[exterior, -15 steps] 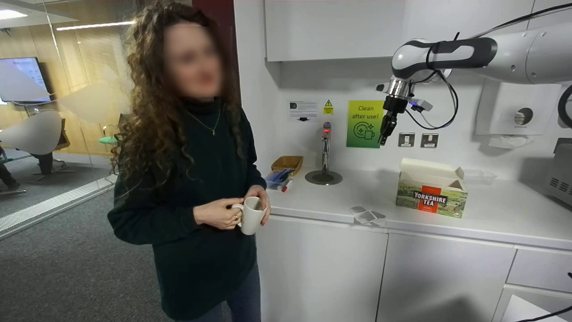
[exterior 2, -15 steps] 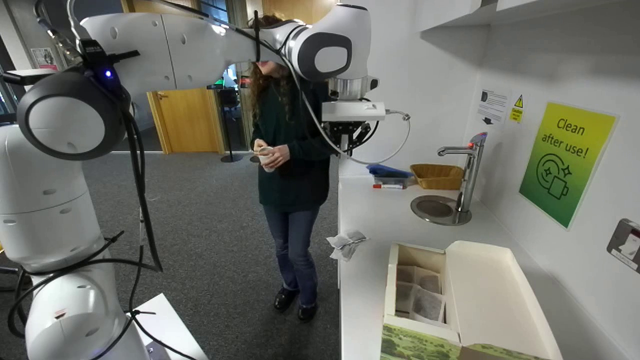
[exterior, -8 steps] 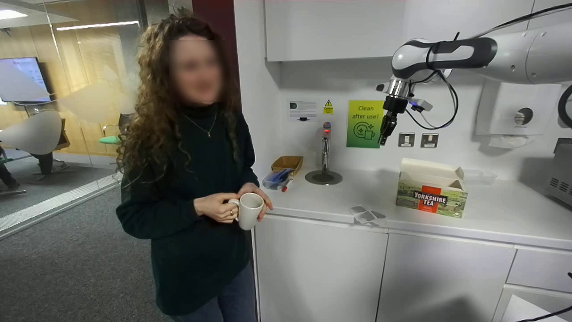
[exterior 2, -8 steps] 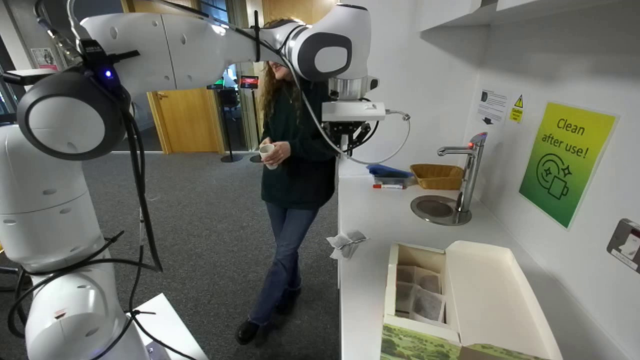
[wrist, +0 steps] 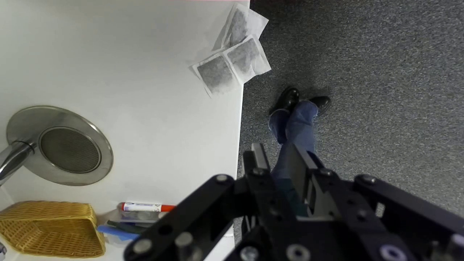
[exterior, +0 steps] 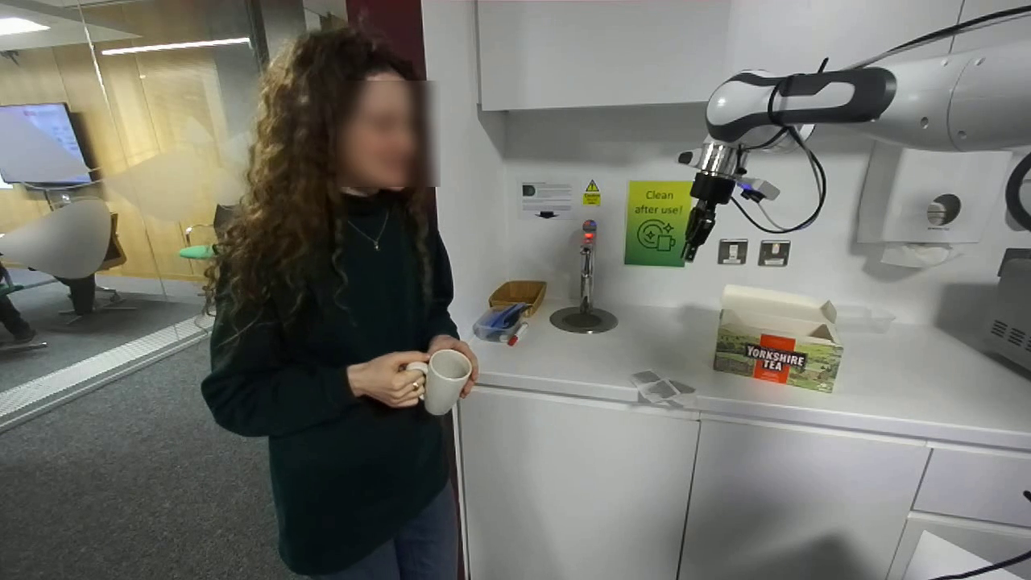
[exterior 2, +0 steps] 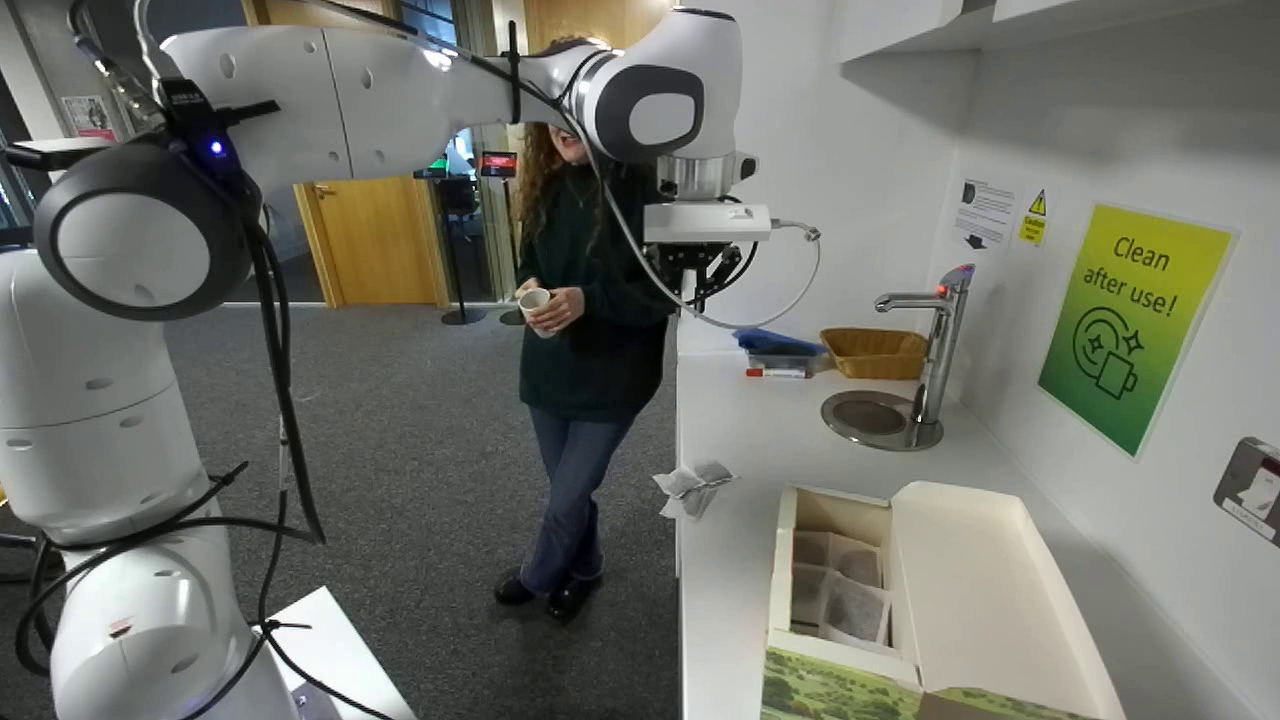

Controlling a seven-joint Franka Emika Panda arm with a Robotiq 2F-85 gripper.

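In the wrist view the tap [wrist: 15,159] leaned over a round drain [wrist: 70,150], and the loose tea bags [wrist: 235,58] lay away from it at the front edge of the bench [wrist: 163,119], partly overhanging. Two sat edge to edge, perhaps joined, with a third against them. The tool [wrist: 281,154] held nothing: its fingers stood apart, and only the person [wrist: 301,125] showed through the gap. Bags like these would probably be very light, limp and papery, easily torn if squeezed hard or dragged; the overhanging margin, farthest from the tap, looked the best place to pinch, since a part lying flat would offer little to catch.

In an exterior view the mug [exterior: 448,383] was in the person's grasp, left of the tap, while the tool hung in the air to the tap's right, touching nothing. The tea box [exterior: 777,354] stood farther right of the tap; its thin card seemed likely to dent.

In an exterior view the packed bags [exterior 2: 850,590] lay inside the open tea box, nearer the camera than the tap, and the wicker basket [exterior 2: 873,354] sat just beyond the tap.
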